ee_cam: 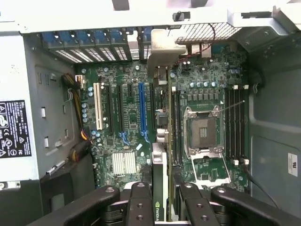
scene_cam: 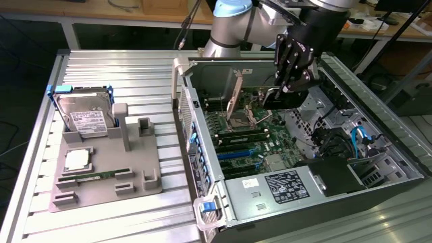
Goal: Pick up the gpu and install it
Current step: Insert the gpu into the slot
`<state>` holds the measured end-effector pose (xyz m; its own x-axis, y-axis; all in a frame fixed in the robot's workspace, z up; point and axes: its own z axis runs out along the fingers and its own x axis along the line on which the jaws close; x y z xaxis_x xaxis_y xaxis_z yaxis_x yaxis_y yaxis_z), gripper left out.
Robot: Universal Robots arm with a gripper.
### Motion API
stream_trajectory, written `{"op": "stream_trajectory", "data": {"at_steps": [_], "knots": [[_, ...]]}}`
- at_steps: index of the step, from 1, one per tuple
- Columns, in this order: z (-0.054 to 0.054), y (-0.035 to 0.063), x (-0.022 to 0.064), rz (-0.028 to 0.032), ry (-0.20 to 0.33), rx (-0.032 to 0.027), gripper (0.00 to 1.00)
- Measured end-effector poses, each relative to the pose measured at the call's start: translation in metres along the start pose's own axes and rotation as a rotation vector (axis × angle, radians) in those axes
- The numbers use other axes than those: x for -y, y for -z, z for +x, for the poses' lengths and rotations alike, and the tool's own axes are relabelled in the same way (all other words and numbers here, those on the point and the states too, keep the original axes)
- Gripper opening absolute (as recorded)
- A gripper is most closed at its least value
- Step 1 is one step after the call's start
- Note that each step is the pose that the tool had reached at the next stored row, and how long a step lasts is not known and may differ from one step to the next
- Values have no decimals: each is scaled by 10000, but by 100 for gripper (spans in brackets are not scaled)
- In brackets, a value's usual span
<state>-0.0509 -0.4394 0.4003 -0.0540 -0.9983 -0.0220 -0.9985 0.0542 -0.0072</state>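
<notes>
My gripper [scene_cam: 289, 87] hangs inside the open computer case [scene_cam: 202, 167], above the motherboard [scene_cam: 246, 134]. It is shut on the gpu [scene_cam: 279, 99], a thin dark card held on edge. In the wrist view the gpu [ee_cam: 159, 169] runs edge-on from between the black fingers [ee_cam: 141, 202] out to its silvery bracket [ee_cam: 160, 47] near the case's rear slot openings. The card hovers over the board between the blue expansion slot [ee_cam: 142, 108] and the memory slots [ee_cam: 175, 117], apart from the board.
On the exterior view's left, a grey fixture [scene_cam: 135, 177] holds a silver hard drive in a blue frame [scene_cam: 84, 114], a square chip [scene_cam: 78, 159] and a green memory stick [scene_cam: 94, 176]. The power supply [scene_cam: 280, 185], the empty processor socket [ee_cam: 202, 132] and cables crowd the case.
</notes>
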Motion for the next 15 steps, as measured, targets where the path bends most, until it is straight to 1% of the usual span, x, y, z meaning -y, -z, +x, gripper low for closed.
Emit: {"op": "stream_trajectory", "data": {"at_steps": [7, 11, 15], "knots": [[25, -20, -146, 1, -12, 1, 27], [63, -79, -172, 1, -24, 1, 27], [77, -153, -194, 1, -42, 1, 27]]}}
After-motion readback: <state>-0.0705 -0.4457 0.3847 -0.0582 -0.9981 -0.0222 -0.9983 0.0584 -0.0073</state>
